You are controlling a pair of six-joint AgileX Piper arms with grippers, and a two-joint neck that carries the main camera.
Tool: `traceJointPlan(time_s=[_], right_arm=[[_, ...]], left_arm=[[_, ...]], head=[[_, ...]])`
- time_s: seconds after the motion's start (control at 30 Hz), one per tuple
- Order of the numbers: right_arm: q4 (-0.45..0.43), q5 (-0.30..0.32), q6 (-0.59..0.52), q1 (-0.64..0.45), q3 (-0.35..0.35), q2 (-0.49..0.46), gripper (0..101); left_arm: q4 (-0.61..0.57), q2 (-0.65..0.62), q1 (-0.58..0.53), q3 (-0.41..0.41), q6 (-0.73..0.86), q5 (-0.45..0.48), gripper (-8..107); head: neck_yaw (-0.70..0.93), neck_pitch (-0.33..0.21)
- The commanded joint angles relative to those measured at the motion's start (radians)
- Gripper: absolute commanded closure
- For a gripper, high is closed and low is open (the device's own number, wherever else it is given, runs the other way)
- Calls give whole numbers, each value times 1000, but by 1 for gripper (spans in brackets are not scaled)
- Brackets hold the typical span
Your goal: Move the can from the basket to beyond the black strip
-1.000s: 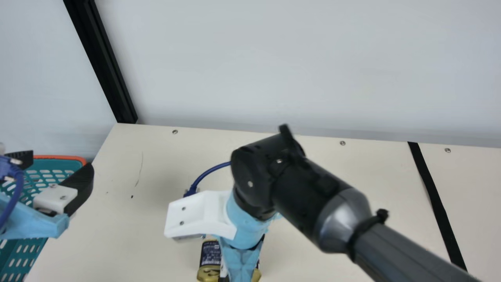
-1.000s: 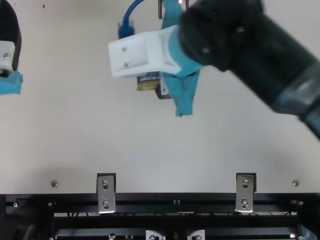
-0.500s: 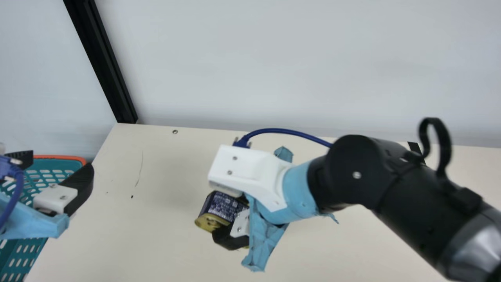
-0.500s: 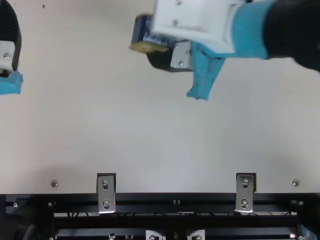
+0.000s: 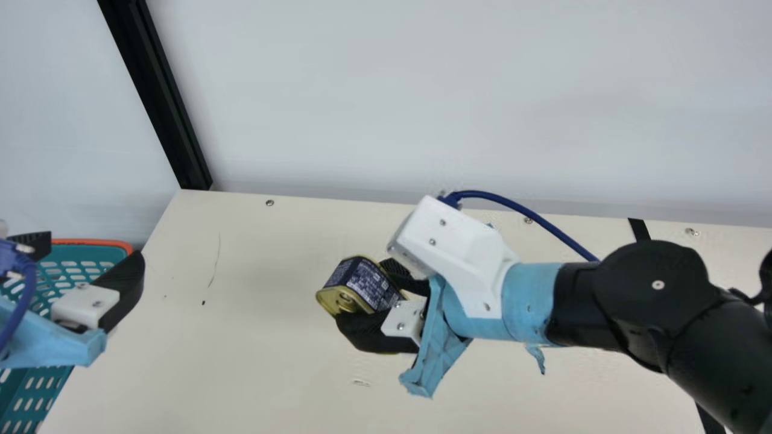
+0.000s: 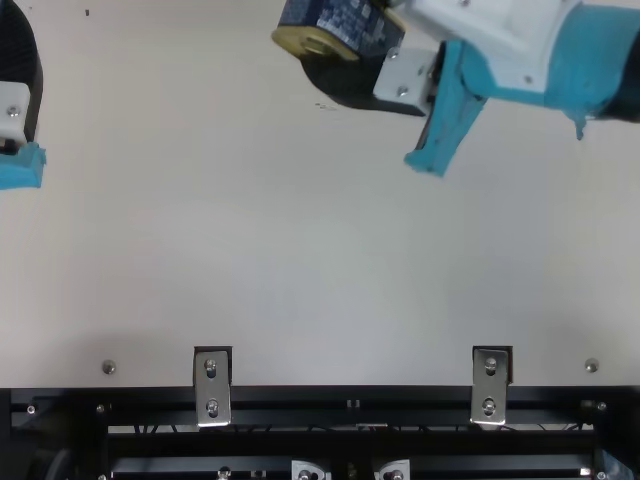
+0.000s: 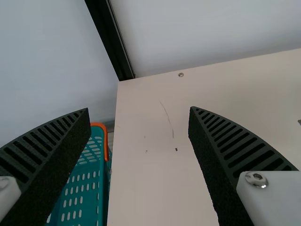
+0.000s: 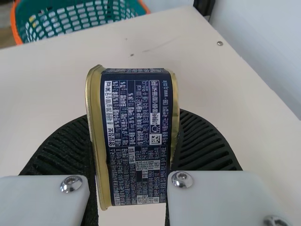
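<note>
Main view: one navy-and-gold can point(image 5: 373, 286), over the table point(image 5: 211, 374), pinched in my right gripper point(image 5: 362, 292), presumably for carriage past the black strip point(image 5: 639, 229); one left gripper point(image 5: 94, 246), wide, near the basket point(image 5: 111, 243), probably spare.

Compared with a second ago, the can point(image 5: 359, 283), gripped by the right gripper point(image 5: 371, 293), is now held farther toward the far side of the counter point(image 5: 229, 361) and slightly farther right in the main view. More of its label is exposed. The black strip point(image 5: 639, 229) is now mostly covered by the right arm point(image 5: 651, 295).
</note>
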Motion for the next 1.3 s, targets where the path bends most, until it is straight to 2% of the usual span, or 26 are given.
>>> traceJointPlan(time_s=[0.0,0.17,0.37,0.83,1.27], right_arm=[[165,41,-123,-28,10,11,101],[276,100,-239,-81,26,54,101],[343,144,-318,-118,20,118,101],[385,162,-362,-139,-78,269,101],[410,151,-374,-129,-145,350,101]], left_arm=[[0,0,0,0,0,0,9],[0,0,0,0,0,0,9],[0,0,0,0,0,0,9],[0,0,0,0,0,0,9],[0,0,0,0,0,0,9]], head=[[-2,-3],[-2,-3],[-2,-3],[-2,-3],[-2,-3]])
